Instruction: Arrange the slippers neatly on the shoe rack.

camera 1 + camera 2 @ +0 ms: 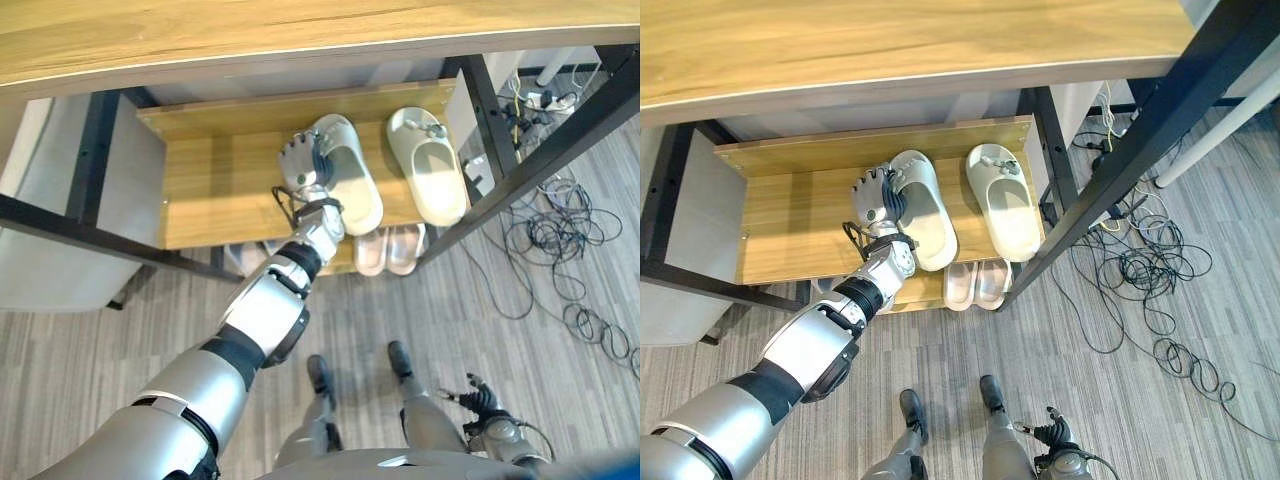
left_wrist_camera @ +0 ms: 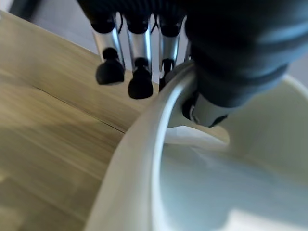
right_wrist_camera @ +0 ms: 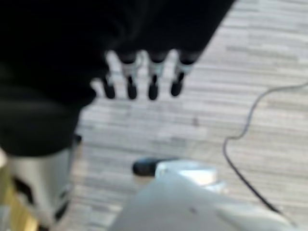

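Two cream slippers lie side by side on the wooden shelf [image 1: 215, 180] of the shoe rack, toes pointing away from me. My left hand [image 1: 300, 160] is at the left slipper [image 1: 355, 185], on its left side wall. In the left wrist view the thumb [image 2: 207, 108] sits inside the slipper's rim [image 2: 144, 144] and the fingers [image 2: 139, 82] hang outside it, pinching the wall. The right slipper [image 1: 430, 165] rests alone near the shelf's right end. My right hand [image 1: 485, 400] hangs low over the floor with relaxed fingers [image 3: 139, 86], holding nothing.
A pale pink pair of slippers [image 1: 388, 250] lies on the lower level under the shelf's front edge. A wooden top [image 1: 200, 40] overhangs the rack. Black frame bars [image 1: 500, 130] flank the shelf. Tangled cables [image 1: 560, 240] cover the floor to the right.
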`<state>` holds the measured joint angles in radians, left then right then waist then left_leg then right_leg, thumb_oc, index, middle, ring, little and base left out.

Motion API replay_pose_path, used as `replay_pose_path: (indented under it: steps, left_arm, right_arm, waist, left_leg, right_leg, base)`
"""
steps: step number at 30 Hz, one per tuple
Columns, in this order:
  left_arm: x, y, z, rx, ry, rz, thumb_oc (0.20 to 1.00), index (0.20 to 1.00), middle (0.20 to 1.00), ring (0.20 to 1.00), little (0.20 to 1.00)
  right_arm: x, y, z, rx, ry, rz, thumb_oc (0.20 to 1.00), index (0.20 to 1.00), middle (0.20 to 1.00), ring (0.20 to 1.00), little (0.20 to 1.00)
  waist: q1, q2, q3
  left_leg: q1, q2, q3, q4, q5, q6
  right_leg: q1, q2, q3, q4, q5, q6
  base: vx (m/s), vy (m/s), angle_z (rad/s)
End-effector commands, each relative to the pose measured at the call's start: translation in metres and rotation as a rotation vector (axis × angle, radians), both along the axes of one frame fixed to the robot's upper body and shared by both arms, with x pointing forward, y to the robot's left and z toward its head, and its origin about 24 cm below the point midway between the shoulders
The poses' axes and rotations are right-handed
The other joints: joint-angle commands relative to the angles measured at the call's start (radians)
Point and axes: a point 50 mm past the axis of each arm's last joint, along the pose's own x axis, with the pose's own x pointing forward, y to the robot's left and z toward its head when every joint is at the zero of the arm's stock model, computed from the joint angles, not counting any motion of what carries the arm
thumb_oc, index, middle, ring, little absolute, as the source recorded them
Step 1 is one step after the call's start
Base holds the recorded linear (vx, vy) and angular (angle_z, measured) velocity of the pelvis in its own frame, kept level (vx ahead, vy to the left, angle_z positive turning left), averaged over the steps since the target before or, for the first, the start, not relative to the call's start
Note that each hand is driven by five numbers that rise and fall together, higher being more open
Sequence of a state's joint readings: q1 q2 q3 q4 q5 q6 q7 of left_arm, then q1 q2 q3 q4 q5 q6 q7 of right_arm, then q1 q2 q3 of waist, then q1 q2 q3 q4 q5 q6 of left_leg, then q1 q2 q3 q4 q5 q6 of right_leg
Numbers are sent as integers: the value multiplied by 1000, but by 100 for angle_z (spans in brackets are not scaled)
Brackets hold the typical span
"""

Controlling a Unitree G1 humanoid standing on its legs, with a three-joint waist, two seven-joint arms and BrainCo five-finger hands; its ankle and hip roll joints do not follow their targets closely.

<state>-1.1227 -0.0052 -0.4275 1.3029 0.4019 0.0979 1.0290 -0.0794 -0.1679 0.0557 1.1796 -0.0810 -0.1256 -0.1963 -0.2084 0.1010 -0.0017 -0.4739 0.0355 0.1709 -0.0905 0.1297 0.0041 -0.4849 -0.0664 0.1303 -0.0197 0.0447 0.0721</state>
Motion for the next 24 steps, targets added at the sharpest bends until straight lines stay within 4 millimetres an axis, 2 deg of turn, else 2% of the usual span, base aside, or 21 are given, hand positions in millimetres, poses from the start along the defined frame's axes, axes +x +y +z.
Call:
replay_pose_path:
  steps: [1, 6, 7, 8, 9, 10, 13, 15, 16, 17, 18, 19, 24]
  left_arm:
    - [8, -17, 34, -67, -16, -3, 200, 200, 200, 200, 200]
    - [7, -27, 44, -30, -44, -28, 200, 200, 200, 200, 200]
    - [7, -28, 45, -25, -43, -28, 250, 250, 250, 250, 250]
    - [7, -29, 44, -20, -40, -27, 363, 363, 363, 363, 363]
    - [7, -29, 42, -21, -32, -27, 416, 416, 416, 416, 416]
    - [6, -30, 41, -27, -24, -27, 429, 429, 429, 429, 429]
    - [5, -30, 37, -38, -5, -22, 373, 373, 373, 373, 373]
    - [5, -31, 36, -38, -2, -22, 388, 388, 388, 388, 388]
    - [5, -32, 37, -35, -6, -24, 448, 448, 448, 448, 448]
    - [4, -35, 37, -30, -9, -29, 573, 573, 573, 573, 573]
    - [3, -35, 34, -25, 0, -29, 871, 871, 871, 871, 871]
    - [3, -36, 32, -25, 6, -30, 1000, 1000, 1000, 1000, 1000]
    - [2, -38, 29, -56, 24, -50, 1000, 1000, 1000, 1000, 1000]
  right_arm:
    - [12, -6, 6, -12, -43, -30, 1000, 1000, 1000, 1000, 1000]
    - [14, -4, 6, -10, -49, -25, 1000, 1000, 1000, 1000, 1000]
    - [15, -4, 7, -9, -52, -25, 1000, 1000, 1000, 1000, 1000]
    - [16, -5, 7, -8, -54, -31, 1000, 1000, 1000, 1000, 1000]
    - [15, -5, 7, -5, -54, -33, 1000, 1000, 1000, 1000, 1000]
    - [15, -4, 7, -3, -55, -33, 1000, 1000, 1000, 1000, 1000]
    - [14, -5, 7, -6, -52, -33, 1000, 1000, 1000, 1000, 1000]
    - [14, -6, 6, -9, -50, -34, 1000, 1000, 1000, 1000, 1000]
    - [13, -5, 6, -10, -48, -33, 1000, 1000, 1000, 1000, 1000]
    - [13, -4, 5, -8, -47, -36, 1000, 1000, 1000, 1000, 1000]
    - [12, -5, 5, -5, -46, -36, 1000, 1000, 1000, 1000, 1000]
    - [12, -5, 5, -5, -46, -39, 1000, 1000, 1000, 1000, 1000]
    - [9, -5, 4, -6, -30, -45, 1000, 1000, 1000, 1000, 1000]
  waist:
    - [-13, 29, 57]
    - [-18, 32, 61]
    - [-19, 33, 61]
    - [-18, 33, 59]
    - [-19, 34, 58]
    - [-19, 35, 56]
    - [-18, 38, 52]
    - [-19, 40, 51]
    - [-20, 40, 51]
    - [-23, 41, 47]
    - [-24, 41, 45]
    - [-24, 42, 43]
    - [-22, 44, 31]
  left_leg:
    - [88, -7, -54, 3, -40, -59]
    - [81, -3, -47, 3, -40, -64]
    - [79, -3, -46, 3, -40, -65]
    - [79, -1, -46, 3, -40, -66]
    - [78, -1, -46, 3, -39, -67]
    - [78, 0, -46, 3, -39, -67]
    - [76, 0, -52, 3, -37, -68]
    - [74, 0, -54, 3, -36, -68]
    - [72, 0, -54, 3, -36, -69]
    - [70, 1, -55, 3, -36, -69]
    - [69, 0, -56, 3, -36, -69]
    - [69, 0, -57, 3, -37, -69]
    - [63, 0, -60, 3, -38, -69]
  right_leg:
    - [16, 40, 79, 17, 62, -37]
    - [3, 46, 83, 18, 67, -40]
    - [1, 47, 84, 19, 68, -41]
    - [-2, 48, 83, 20, 68, -42]
    - [-4, 48, 82, 20, 68, -43]
    - [-4, 48, 82, 21, 68, -43]
    - [-8, 48, 80, 26, 67, -43]
    - [-10, 48, 80, 27, 66, -44]
    - [-12, 48, 77, 27, 66, -44]
    - [-18, 50, 75, 30, 66, -46]
    - [-19, 50, 75, 30, 66, -46]
    - [-20, 50, 75, 31, 66, -46]
    - [-29, 48, 71, 31, 67, -46]
  base:
    - [12, -43, -6]
    - [6, -21, -7]
    - [8, -22, -3]
    - [0, 0, 0]
    - [0, 0, 0]
    - [0, 0, 0]
    - [0, 0, 0]
    - [0, 0, 0]
    - [0, 0, 0]
    - [0, 0, 0]
    - [0, 0, 0]
    - [0, 0, 0]
    - [0, 0, 0]
